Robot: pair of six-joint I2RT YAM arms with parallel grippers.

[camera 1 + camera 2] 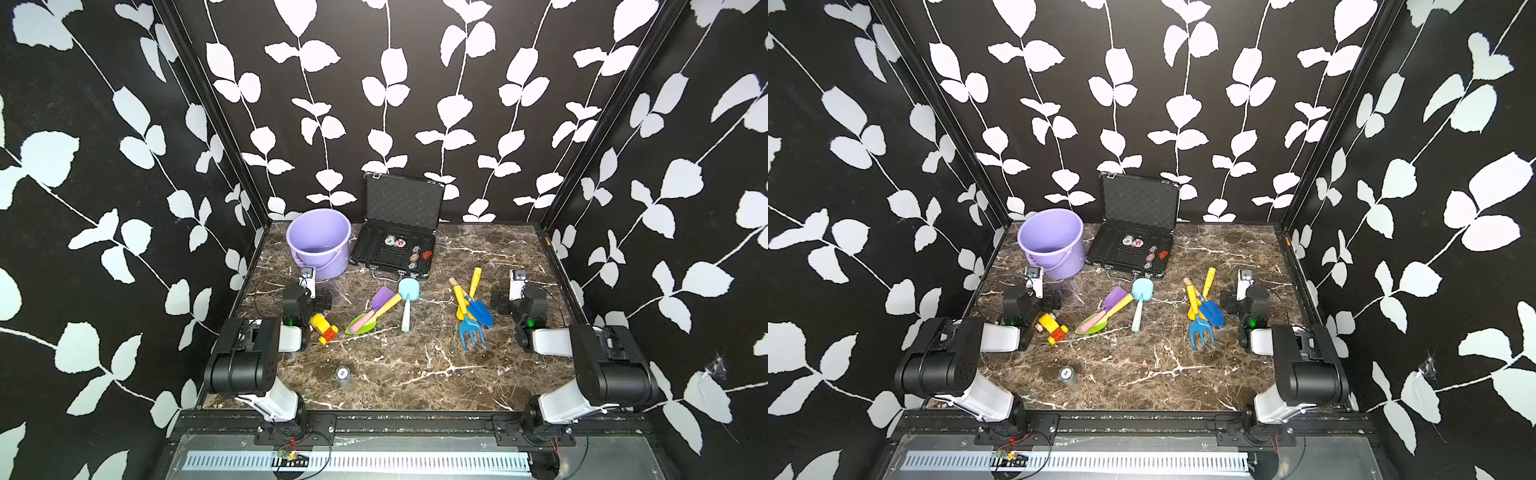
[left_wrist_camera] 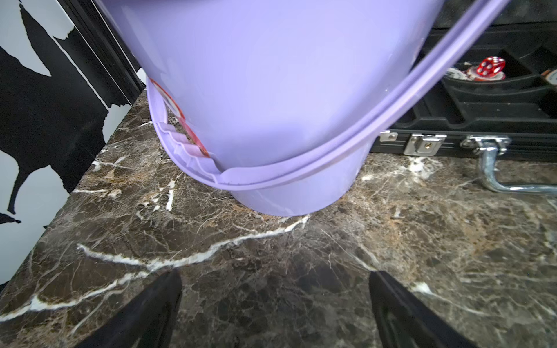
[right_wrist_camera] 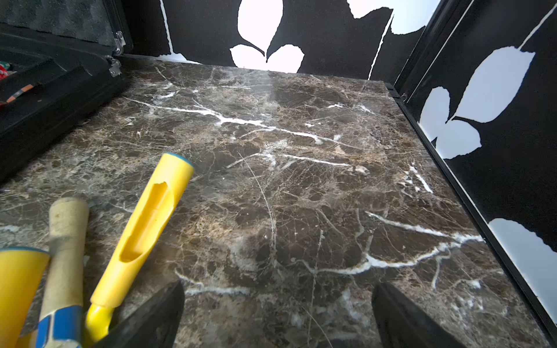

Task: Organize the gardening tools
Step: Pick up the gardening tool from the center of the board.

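My left gripper is spread wide and empty, low over the marble table, with the purple bucket close ahead. My right gripper is spread and empty too, and a yellow handle lies just beside one finger. That handle belongs to the right heap, where the blue trowel, the blue rake and a third tool cross, so closing on one could drag the others. At centre, the purple scoop overlaps the green scoop, with the light-blue shovel alongside. A yellow-and-red toy vehicle sits between my left arm and these tools, and a careless sweep would knock it. Pushing forward on the left would shove the bucket, likely the tools' home. The open black case stands far centre, and a small clear cup is near.
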